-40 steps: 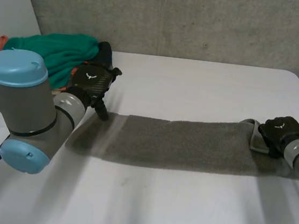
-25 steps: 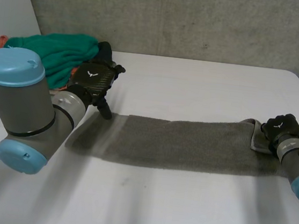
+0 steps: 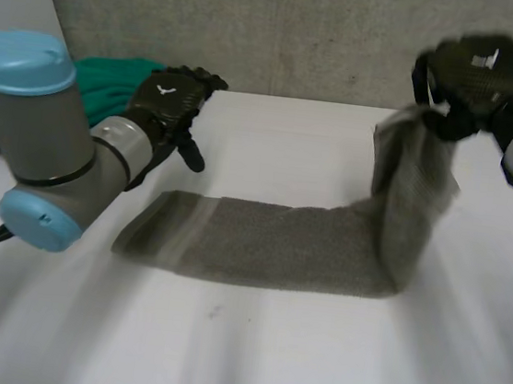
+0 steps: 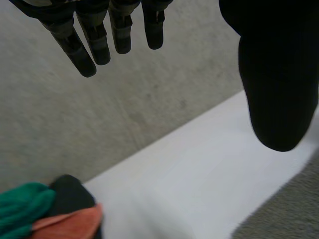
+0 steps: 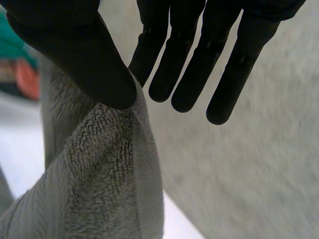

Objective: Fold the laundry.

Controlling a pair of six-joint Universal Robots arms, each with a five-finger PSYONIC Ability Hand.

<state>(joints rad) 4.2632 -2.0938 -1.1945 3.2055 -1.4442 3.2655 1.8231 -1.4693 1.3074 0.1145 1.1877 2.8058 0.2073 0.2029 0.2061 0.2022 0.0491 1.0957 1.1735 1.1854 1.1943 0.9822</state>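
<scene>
While the left hand (image 3: 167, 100) hovers, fingers (image 4: 95, 42) slack, the right hand (image 3: 478, 76) pinches a raised end of the grey towel (image 3: 278, 245).

Towel (image 3: 278, 245) in my matt black right hand (image 3: 478, 78): fuzzy grey terry cloth; bench (image 3: 311, 365): smooth, matt white.

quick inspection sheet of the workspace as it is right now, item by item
surface: white table, bare in front of the towel
job's things: grey towel lying flat, one end held up off the table
clutter: pile of green, black and orange cloths at the far corner by the left hand
hands: right hand pinches the towel's raised end with its thumb; left hand open near the other end, holding nothing
cables: a black one seen by the left arm
surroundings: concrete wall behind the table
</scene>
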